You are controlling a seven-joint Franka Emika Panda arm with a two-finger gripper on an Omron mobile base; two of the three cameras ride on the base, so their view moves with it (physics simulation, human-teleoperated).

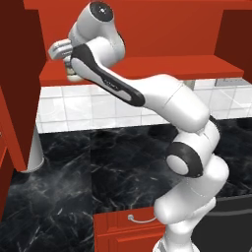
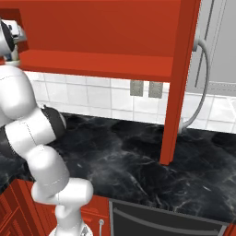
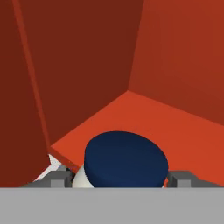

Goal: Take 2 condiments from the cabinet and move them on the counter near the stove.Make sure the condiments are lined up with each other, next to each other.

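A white jar with a dark blue lid (image 3: 126,159) stands between my fingertips (image 3: 57,178) at the front edge of the red cabinet shelf (image 3: 153,118). My gripper (image 3: 118,179) is shut on the jar, one finger on each side of it. In the left base view the jar (image 1: 73,75) hangs at the shelf's (image 1: 147,66) left front lip under my gripper (image 1: 68,63), well above the black marble counter (image 1: 74,172). The counter (image 2: 138,161) also runs under the cabinet (image 2: 92,62) in the right base view. The stove is out of view.
An open red cabinet door (image 1: 19,98) hangs at the left and another hangs at the right above the counter. A grey curved handle is fixed to the right door. Red drawers (image 1: 133,219) and a dark appliance front (image 2: 161,221) sit below the counter edge.
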